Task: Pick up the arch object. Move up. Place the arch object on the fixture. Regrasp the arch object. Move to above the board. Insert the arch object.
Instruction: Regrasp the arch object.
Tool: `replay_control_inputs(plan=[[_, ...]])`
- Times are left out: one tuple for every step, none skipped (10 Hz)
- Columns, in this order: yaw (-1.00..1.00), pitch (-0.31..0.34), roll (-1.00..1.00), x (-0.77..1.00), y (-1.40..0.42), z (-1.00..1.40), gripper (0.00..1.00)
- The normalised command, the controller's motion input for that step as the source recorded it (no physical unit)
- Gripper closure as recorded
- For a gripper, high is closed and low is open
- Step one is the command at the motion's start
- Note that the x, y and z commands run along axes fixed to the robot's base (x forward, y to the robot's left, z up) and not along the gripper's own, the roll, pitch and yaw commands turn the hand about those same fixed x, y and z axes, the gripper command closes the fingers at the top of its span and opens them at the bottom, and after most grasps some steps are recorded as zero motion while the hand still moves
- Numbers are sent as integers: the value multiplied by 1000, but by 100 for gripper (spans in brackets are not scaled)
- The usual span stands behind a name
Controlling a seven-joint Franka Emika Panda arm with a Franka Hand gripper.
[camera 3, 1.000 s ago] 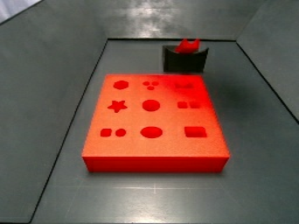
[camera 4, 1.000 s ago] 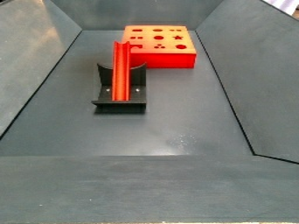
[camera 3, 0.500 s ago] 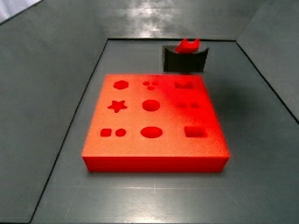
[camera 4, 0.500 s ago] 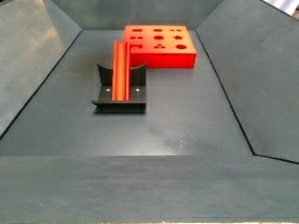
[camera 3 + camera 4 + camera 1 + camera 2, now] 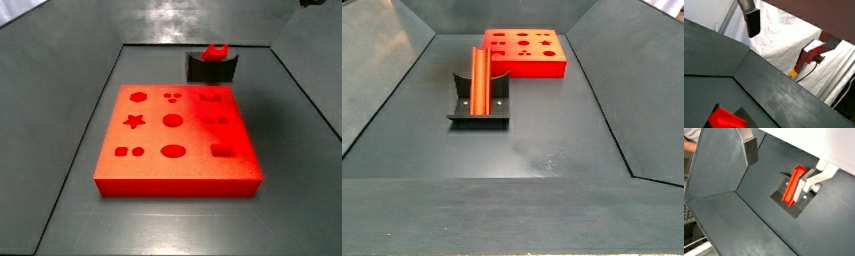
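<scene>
The arch object (image 5: pixel 478 78) is a long bright-red prism lying along the scooped top of the dark fixture (image 5: pixel 478 108). In a side view its arched end (image 5: pixel 215 50) sticks up from the fixture (image 5: pixel 211 69). The board (image 5: pixel 174 130), a large red slab with cut-outs, also shows in a side view (image 5: pixel 527 50). My gripper (image 5: pixel 783 174) is open and empty, high above the floor, with the arch object (image 5: pixel 791 188) and fixture (image 5: pixel 797 203) far below near one finger (image 5: pixel 819 177). In a wrist view (image 5: pixel 784 45) the arch end (image 5: pixel 725 119) shows low down.
Sloped dark grey walls (image 5: pixel 389 70) enclose the floor on all sides. White cloth (image 5: pixel 784 35) lies beyond the far wall. A soft shadow (image 5: pixel 221 135) falls on the board's right half.
The arch object, fixture and board have not moved. The shadow on the board has slid toward its near edge, and a dark tip has come into a side view's top right corner.
</scene>
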Motion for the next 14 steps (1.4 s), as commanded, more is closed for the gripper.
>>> replay_control_inputs(plan=[[225, 42, 176, 86, -50, -7, 0], [209, 27, 164, 93, -53, -12, 0], [178, 6, 161, 37, 43, -1000, 0], [158, 1, 160, 38, 44, -1000, 0], [128, -41, 147, 50, 40, -1000, 0], [108, -67, 116, 57, 36, -1000, 0], [85, -86, 87, 66, 32, -1000, 0], [52, -95, 68, 75, 32, -1000, 0], [29, -98, 62, 83, 26, -1000, 0], [8, -93, 65, 90, 25, -1000, 0], [-13, -79, 58, 101, 21, -1000, 0], [-27, -61, 62, 109, 18, -1000, 0], [-34, -41, 63, 101, 9, -849, 0], [-33, -12, 59, 92, 2, -633, 0]])
